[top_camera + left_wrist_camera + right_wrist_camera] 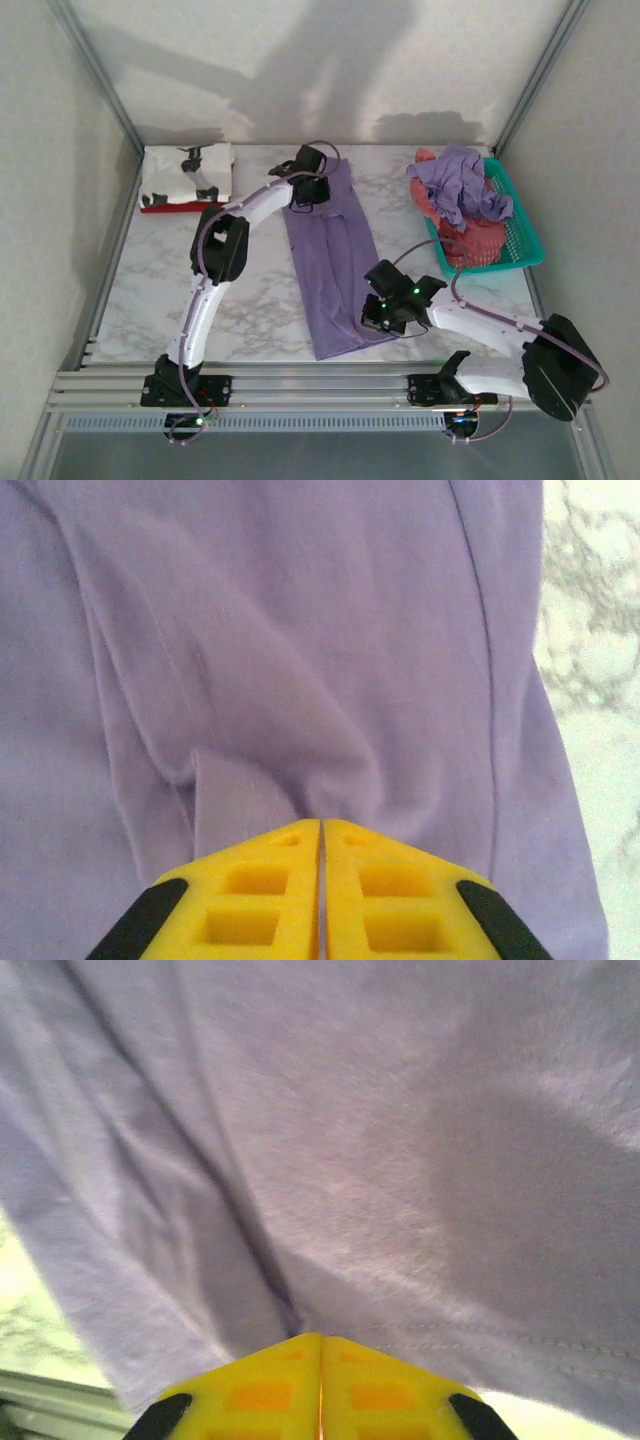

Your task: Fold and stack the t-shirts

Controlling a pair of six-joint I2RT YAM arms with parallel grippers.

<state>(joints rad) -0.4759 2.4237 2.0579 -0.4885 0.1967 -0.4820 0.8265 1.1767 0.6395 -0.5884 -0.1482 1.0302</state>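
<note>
Shirt in hand: the lavender t-shirt [328, 265] lies as a long narrow strip down the middle of the marble table [250, 290], running from upper centre to lower centre of the top view.
Left gripper [305, 192]: you have it at the strip's upper end, fingers pressed together, with the cloth puckering into the tips, so it reads as a pinch on the fabric.
Right gripper [380, 312]: it sits at the strip's lower right edge, fingers closed, creases converging at the tips near a stitched hem; it looks like a pinch too.
Handling: expect light, limp, slightly clingy knit. It sags and slides wherever you leave it unsupported, and layers can part if only the top one is caught.
Where to hold: grip both layers near the end corners, just inside the hem, and keep the strip lightly taut between your arms.
Finished pile: a white printed shirt on a red one [185, 178], upper left.
Waiting: a lavender shirt [462, 185] and a coral-red shirt [470, 240] in the teal basket [525, 240], right side.
</note>
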